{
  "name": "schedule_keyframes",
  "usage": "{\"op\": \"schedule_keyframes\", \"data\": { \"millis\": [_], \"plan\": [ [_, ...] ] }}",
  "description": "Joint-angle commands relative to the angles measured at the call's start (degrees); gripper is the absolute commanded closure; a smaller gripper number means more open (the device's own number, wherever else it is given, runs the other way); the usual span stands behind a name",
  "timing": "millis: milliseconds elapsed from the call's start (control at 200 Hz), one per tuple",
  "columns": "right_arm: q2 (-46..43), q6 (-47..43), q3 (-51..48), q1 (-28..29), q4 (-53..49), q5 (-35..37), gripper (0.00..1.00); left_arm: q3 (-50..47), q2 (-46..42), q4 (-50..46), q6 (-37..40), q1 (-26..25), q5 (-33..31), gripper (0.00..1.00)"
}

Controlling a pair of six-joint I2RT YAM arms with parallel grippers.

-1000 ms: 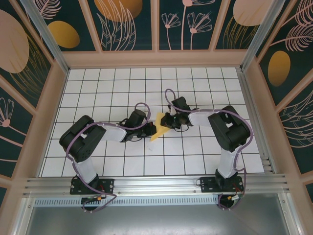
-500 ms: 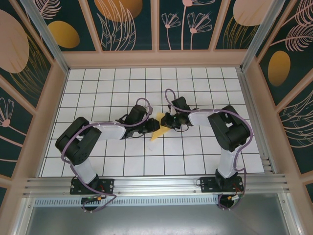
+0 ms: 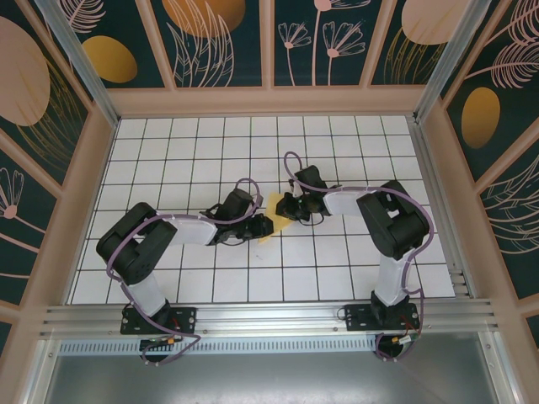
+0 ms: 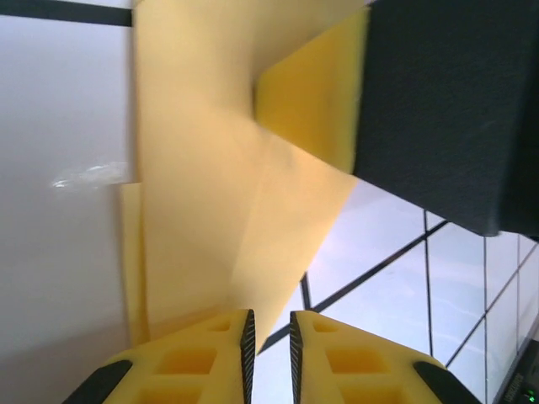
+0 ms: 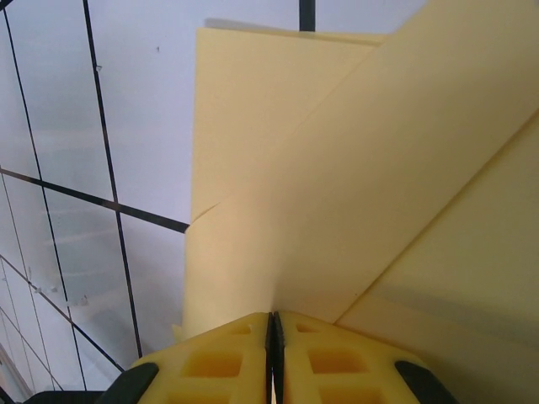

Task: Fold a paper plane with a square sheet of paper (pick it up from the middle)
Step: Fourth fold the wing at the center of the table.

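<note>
The folded pale-yellow sheet of paper (image 3: 274, 204) lies on the tiles near the table's middle, between my two grippers. My right gripper (image 3: 285, 207) is shut on its right side; in the right wrist view its jaws (image 5: 274, 335) are pinched tight on a crease of the paper (image 5: 337, 160). From the left, my left gripper (image 3: 264, 225) covers the paper's lower tip. Its jaws (image 4: 269, 341) stand open by a narrow gap, the paper's (image 4: 210, 168) lower edge against the left pad. The black right gripper body (image 4: 438, 109) shows over the paper.
White grid tiles (image 3: 210, 151) cover the table, with pink frame rails (image 3: 93, 194) at the sides and back. An aluminium rail (image 3: 269, 316) runs along the near edge by the arm bases. Both arms reach inward over the middle.
My left gripper has moved right and slightly nearer, over the paper's lower tip, so less yellow shows from above. The right gripper has held its grip in place.
</note>
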Motion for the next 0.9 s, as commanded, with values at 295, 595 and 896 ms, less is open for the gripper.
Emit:
{"op": "schedule_keyframes", "data": {
  "millis": [295,595,896],
  "plan": [
    [4.21,0.16,-0.9,0.03,-4.71,6.21,0.88,-1.6,-0.13,-2.24,-0.55,-0.18,-0.91,0.8],
    [4.47,0.16,-1.24,-0.06,-4.62,6.24,0.88,-1.21,-3.96,0.84,-0.68,-0.1,-0.81,0.74],
    [4.57,0.07,-1.41,-0.11,-4.6,6.07,0.89,1.24,-1.83,-0.84,-0.12,0.09,-2.59,0.74]
  ]
}}
